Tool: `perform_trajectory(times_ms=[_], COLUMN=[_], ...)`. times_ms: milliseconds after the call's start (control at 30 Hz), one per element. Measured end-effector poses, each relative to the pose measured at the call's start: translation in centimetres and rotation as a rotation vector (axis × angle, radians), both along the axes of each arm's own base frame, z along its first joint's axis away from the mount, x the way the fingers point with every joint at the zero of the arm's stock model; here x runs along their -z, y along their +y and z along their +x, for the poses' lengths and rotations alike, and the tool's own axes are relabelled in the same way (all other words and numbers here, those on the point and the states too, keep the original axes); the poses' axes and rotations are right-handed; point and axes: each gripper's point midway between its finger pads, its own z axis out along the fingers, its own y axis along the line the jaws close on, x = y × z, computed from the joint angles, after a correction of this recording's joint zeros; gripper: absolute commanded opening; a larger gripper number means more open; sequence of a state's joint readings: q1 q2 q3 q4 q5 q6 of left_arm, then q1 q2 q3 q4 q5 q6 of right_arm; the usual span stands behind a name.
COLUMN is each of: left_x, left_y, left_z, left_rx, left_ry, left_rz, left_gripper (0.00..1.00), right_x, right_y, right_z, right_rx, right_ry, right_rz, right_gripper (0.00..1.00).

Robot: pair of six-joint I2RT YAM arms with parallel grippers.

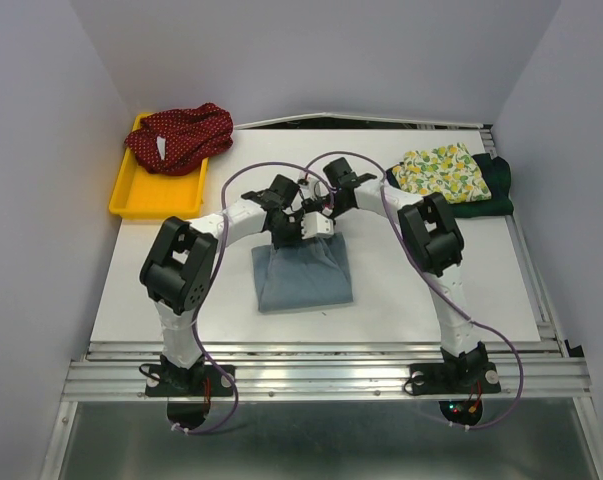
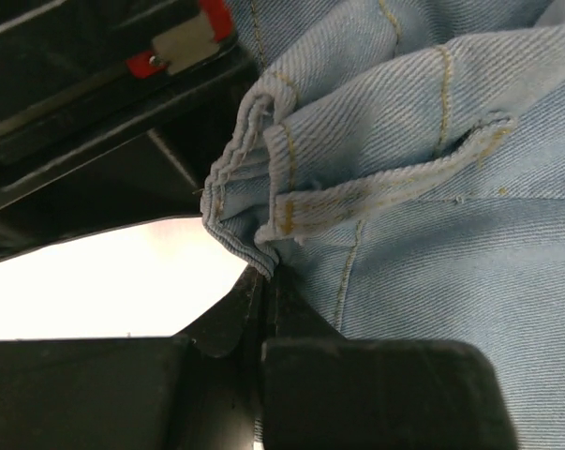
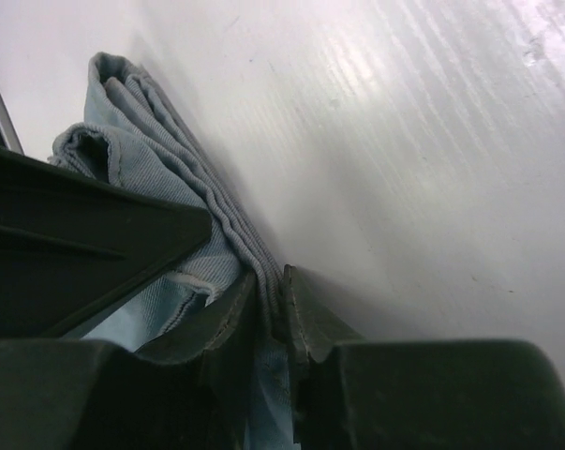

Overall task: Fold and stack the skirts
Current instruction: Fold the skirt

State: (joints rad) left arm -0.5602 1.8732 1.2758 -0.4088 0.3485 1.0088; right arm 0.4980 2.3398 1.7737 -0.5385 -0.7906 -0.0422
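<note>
The light-blue denim skirt [image 1: 304,276] lies folded in the middle of the table. My left gripper [image 1: 286,231] is shut on the middle of its back edge; the left wrist view shows bunched denim hems [image 2: 263,178] pinched between the jaws. My right gripper [image 1: 319,226] is shut on the same edge, right beside the left one, with layered denim [image 3: 184,216] clamped between its jaws. The red white-dotted skirt [image 1: 179,137] lies crumpled in the yellow tray. The lemon-print skirt [image 1: 440,170] lies folded on top of the dark green skirt [image 1: 493,189] at the back right.
The yellow plastic tray [image 1: 146,195] stands at the back left of the white table [image 1: 411,290]. Purple cables loop over both arms. Grey walls close in the sides and the back.
</note>
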Motion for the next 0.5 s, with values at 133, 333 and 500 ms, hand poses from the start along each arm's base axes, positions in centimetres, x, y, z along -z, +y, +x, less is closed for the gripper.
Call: perform_trajectory(times_ms=[133, 333, 500], left_x=[0.1, 0.3, 0.1], left_y=[-0.1, 0.0, 0.1], left_z=[0.4, 1.0, 2.1], left_rx=[-0.009, -0.034, -0.062], left_ry=[-0.012, -0.009, 0.006], left_rz=[-0.009, -0.031, -0.054], left_gripper=[0.12, 0.23, 0.38], right_x=[0.0, 0.0, -0.8], right_y=[-0.5, -3.0, -6.9], right_z=[1.3, 4.8, 7.5], right_rx=[0.069, 0.204, 0.317], right_ry=[-0.004, -0.054, -0.076], right_rz=[-0.048, -0.129, -0.173], right_gripper=[0.25, 0.29, 0.34])
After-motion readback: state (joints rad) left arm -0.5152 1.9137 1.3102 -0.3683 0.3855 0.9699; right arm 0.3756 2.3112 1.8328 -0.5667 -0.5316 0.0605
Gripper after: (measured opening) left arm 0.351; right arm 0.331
